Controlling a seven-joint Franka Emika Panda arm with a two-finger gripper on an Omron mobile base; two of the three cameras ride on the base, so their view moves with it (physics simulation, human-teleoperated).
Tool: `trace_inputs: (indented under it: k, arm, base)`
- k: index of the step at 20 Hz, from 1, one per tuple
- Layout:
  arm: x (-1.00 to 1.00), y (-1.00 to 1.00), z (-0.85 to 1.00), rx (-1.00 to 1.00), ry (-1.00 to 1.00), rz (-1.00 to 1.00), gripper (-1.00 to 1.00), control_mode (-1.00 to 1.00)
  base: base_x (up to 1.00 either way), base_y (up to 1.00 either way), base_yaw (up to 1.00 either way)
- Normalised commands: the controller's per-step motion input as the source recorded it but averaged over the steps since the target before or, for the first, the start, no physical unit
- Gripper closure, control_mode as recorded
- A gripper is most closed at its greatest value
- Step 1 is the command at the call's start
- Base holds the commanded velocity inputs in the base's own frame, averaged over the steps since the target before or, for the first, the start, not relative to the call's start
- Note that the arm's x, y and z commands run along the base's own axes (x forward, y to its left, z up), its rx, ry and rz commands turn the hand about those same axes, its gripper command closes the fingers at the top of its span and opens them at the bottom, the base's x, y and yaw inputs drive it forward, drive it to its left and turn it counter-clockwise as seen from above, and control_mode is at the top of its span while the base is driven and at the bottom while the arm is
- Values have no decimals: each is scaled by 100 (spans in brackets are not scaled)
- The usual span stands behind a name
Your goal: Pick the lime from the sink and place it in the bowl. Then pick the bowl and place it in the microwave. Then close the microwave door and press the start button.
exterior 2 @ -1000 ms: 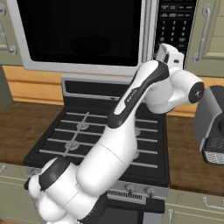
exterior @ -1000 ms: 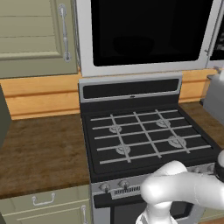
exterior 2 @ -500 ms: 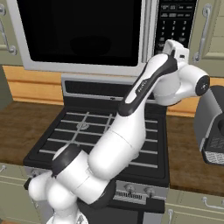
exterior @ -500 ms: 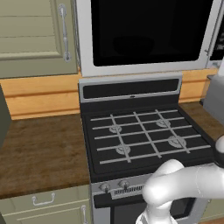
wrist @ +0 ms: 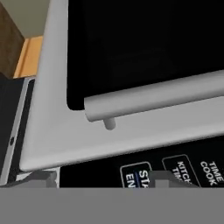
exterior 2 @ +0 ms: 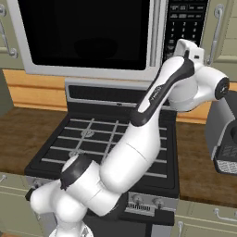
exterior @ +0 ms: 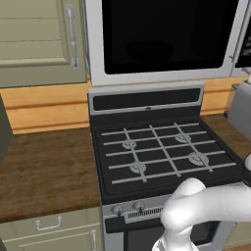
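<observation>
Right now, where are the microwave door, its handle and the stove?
microwave door (exterior: 166, 34), left base view, on its black glass window.
door handle (wrist: 153, 99), hand view, on the middle of the grey bar.
stove (exterior: 162, 152), left base view, on the burner grates.

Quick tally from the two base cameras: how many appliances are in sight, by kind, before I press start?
Microwave: 1, door shut
Gas stove: 1
Grey countertop machine, right of the stove: 1
Total: 3
</observation>
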Motion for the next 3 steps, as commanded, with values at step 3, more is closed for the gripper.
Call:
trace_inputs:
  k: [3]
  arm:
    - [-83,51,-31,0,-13,0,-100,-100]
  base:
    - [0,0,0]
